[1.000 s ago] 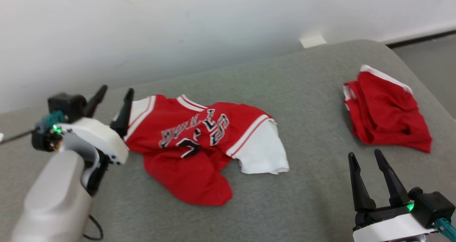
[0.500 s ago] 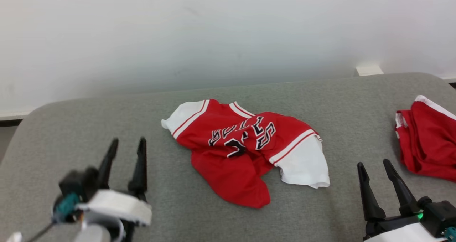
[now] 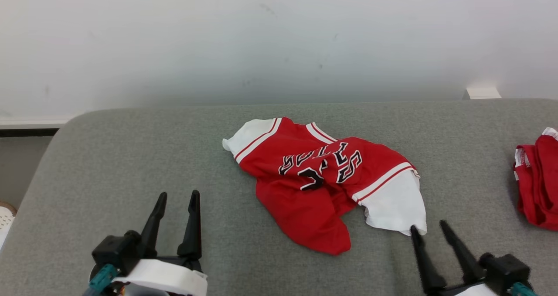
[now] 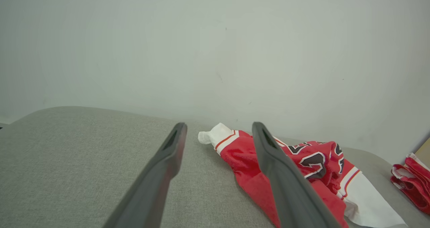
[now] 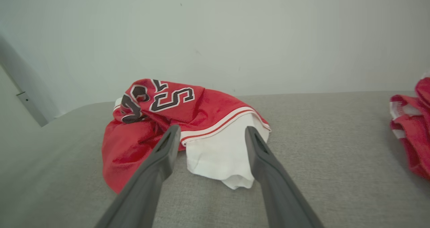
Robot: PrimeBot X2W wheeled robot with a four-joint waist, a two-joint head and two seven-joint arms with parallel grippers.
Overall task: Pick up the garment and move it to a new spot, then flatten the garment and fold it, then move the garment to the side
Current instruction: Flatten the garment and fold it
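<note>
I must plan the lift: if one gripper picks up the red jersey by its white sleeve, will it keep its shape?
Probably not: the jersey lies crumpled in soft folds on the cushion, so it should hang limp. It looks thin, likely light. Lifted at one point, the rest may trail.
</note>
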